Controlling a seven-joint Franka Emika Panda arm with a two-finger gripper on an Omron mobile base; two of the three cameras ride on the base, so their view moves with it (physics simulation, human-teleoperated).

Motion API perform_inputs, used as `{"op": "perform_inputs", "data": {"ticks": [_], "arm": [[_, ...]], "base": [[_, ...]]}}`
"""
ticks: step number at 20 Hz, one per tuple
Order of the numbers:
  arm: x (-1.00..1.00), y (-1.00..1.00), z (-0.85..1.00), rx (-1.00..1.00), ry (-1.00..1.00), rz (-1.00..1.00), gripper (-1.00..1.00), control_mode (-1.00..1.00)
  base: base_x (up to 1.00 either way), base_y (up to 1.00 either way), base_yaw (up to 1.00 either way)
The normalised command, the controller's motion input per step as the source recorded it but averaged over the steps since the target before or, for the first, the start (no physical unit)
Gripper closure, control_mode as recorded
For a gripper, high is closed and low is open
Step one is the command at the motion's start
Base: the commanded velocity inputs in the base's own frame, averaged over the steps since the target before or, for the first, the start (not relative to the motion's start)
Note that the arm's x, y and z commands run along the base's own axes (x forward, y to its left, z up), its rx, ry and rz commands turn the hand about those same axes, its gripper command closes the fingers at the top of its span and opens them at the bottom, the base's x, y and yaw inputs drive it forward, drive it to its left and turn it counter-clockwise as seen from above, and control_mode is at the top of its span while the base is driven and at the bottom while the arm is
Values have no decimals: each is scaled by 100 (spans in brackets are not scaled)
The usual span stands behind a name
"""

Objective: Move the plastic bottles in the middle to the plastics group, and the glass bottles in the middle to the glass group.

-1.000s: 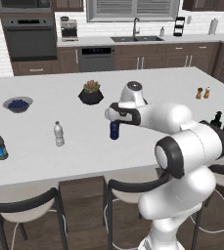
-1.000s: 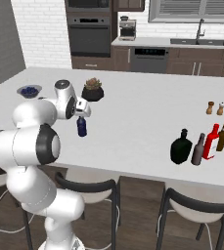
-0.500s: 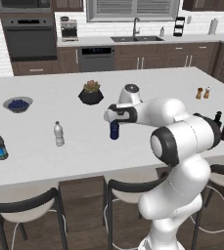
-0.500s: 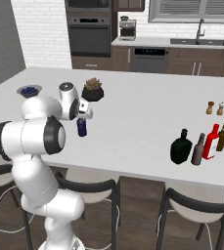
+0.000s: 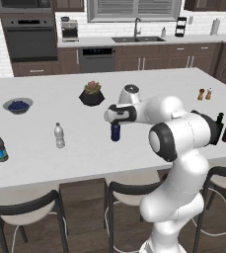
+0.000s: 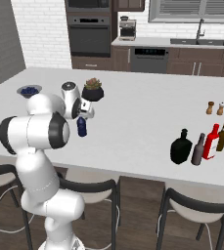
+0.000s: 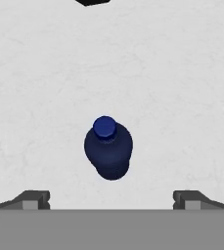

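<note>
While the gripper (image 7: 111,200) hangs directly above it with jaws spread wide and holding nothing, the navy-blue bottle (image 5: 115,132) stands upright mid-counter (image 5: 149,94), near the potted plant (image 5: 92,93).

Looking straight down on a small dark navy-blue bottle (image 7: 108,151) with a blue cap (image 7: 104,126), standing upright on a pale, faintly mottled white counter (image 7: 182,88). Two dark fingertips (image 7: 33,199) rising at the lower edge, spread wide to either side, both well clear of the bottle and touching nothing. Gripper (image 7: 111,200) centred just below the bottle. A sliver of a black object (image 7: 91,2) cut off at the top edge, too little to identify.
</note>
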Motion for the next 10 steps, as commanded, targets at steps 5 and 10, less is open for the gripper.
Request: {"op": "perform_inputs", "data": {"ticks": [5, 10], "arm": [[6, 0, -4, 0, 0, 0, -100, -100], [0, 0, -17, 0, 0, 0, -100, -100]], "base": [[0, 0, 0], [0, 0, 0]]}}
